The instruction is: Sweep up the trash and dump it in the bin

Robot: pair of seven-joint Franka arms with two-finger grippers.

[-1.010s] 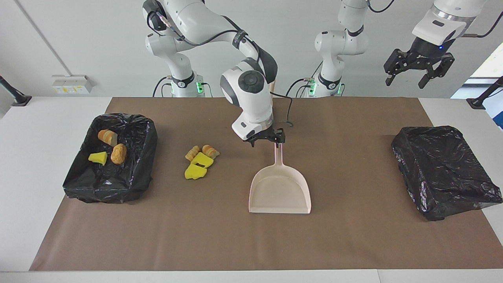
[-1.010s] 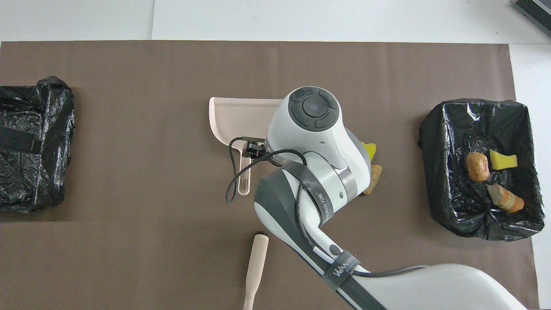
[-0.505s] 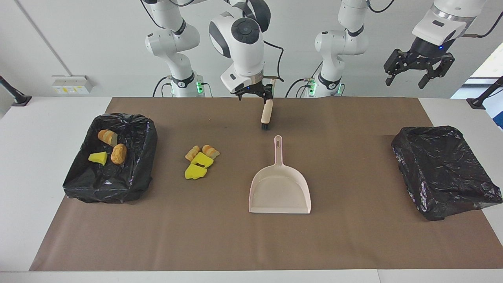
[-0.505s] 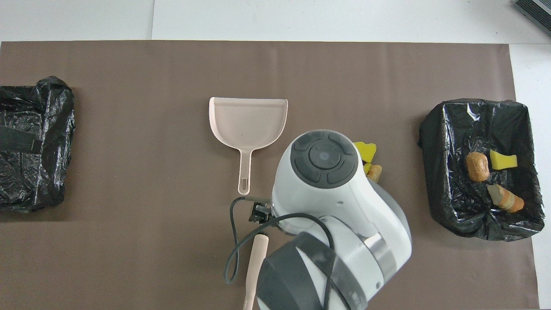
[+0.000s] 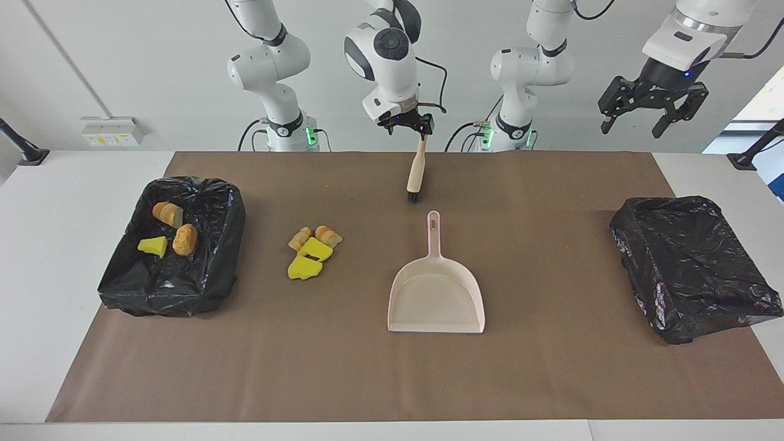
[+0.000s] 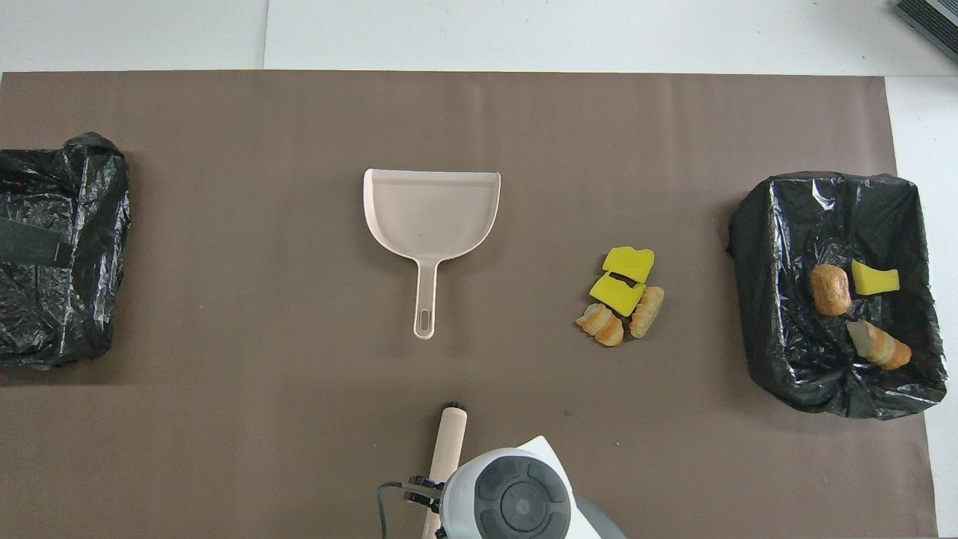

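Loose trash [image 5: 312,251] lies on the brown mat: two yellow sponge bits and two striped bread rolls, also in the overhead view [image 6: 623,296]. Three more pieces [image 5: 173,233] lie in the black-lined bin [image 5: 184,294] at the right arm's end. The pink dustpan [image 5: 436,294] lies flat mid-mat, its handle toward the robots. A brush [image 5: 416,174] lies nearer to the robots than the dustpan. My right gripper [image 5: 408,127] is open, raised over the brush's handle end. My left gripper [image 5: 634,125] is open and empty, waiting high over the left arm's end.
A second black-lined bin [image 5: 692,263] stands at the left arm's end of the mat, with no trash showing in it. The mat [image 5: 551,380] lies on a white table.
My right gripper has left the dustpan's handle, risen and drawn back toward the robots to above the brush's handle end. The dustpan, brush and trash have not moved.
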